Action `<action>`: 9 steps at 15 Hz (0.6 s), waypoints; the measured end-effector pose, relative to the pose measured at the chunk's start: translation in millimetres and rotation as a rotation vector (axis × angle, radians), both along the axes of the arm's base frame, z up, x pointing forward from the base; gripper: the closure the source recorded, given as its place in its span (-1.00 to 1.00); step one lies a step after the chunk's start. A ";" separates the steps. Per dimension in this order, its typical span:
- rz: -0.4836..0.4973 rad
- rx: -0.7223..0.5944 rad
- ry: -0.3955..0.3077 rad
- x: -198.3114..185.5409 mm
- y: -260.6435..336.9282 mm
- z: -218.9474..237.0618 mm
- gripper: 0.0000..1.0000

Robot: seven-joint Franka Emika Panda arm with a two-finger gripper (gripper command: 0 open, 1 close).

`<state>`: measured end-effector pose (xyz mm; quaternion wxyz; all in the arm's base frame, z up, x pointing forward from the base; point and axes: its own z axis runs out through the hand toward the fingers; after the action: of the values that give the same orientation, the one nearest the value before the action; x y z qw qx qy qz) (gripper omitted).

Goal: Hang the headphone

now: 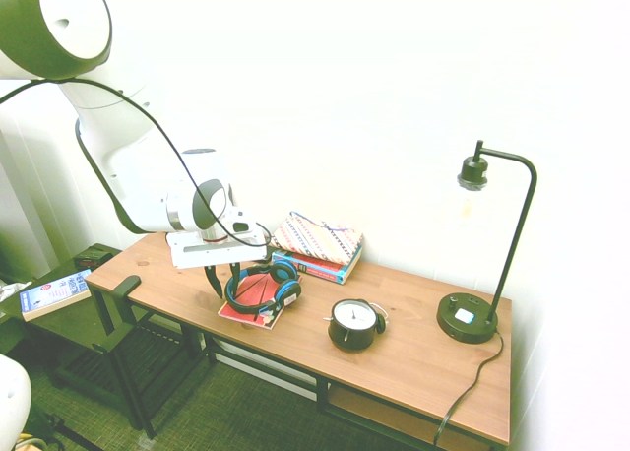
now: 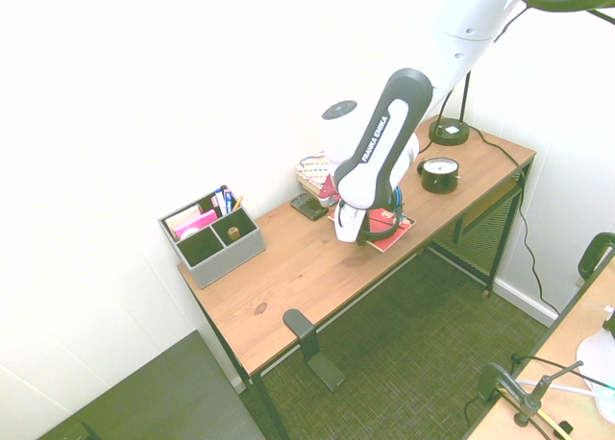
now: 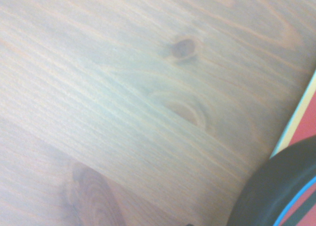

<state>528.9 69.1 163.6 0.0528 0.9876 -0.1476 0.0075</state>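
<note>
The hand point(image 1: 225, 279) is pointed straight down over the headband of the headphone point(image 1: 262, 287), with one finger seen on either side of the blue band; the band is not gripped. The headphone is laid flat on a red book point(image 1: 254, 303) near the front edge of the worktop point(image 1: 413, 362), about midway along it. In the wrist view, bare wood grain is shown, with the dark, blue-edged band point(image 3: 276, 196) at one corner. A stack of books point(image 1: 317, 244) is set against the wall edge. A round black clock point(image 1: 354, 323) is placed beside the red book, and a black lamp point(image 1: 471, 313) stands near the far end. A grey organiser point(image 2: 213, 236) is set at the opposite end, and a black hook point(image 2: 306, 339) is clamped to the front edge.
</note>
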 end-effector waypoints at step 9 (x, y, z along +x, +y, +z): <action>-0.230 0.051 -0.024 15.7 -10.0 43.3 1.00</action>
<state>544.7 59.1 206.9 0.0264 0.9650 -0.2609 0.0094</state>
